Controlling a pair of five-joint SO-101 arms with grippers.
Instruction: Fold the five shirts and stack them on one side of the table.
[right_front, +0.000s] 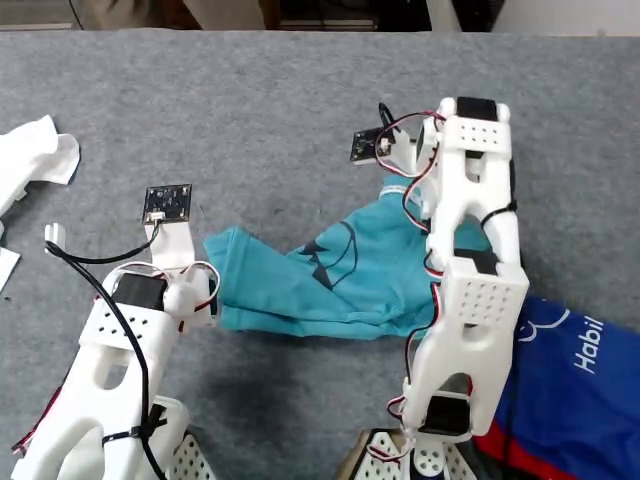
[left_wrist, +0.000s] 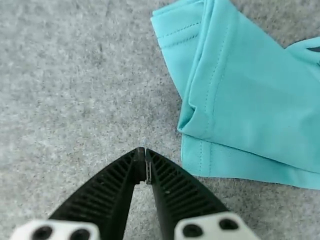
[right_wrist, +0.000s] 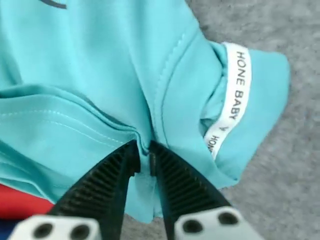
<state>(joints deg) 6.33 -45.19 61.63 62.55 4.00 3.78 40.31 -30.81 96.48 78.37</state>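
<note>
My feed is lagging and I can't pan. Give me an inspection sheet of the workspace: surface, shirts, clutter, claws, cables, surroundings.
Surface: grey felt table, lying flat.
Shirts: teal shirt bunched mid-table, not folded; blue shirt at the near right edge, partly under the right arm; white cloth at the left edge.
Clutter: nothing seen.
Claws: left claw shut and empty, beside the teal shirt's hem; right claw shut on the teal shirt near its collar.
Cables: loose wires run along both arms.
Surroundings: a strip beyond the far edge, too cropped to tell.
</note>
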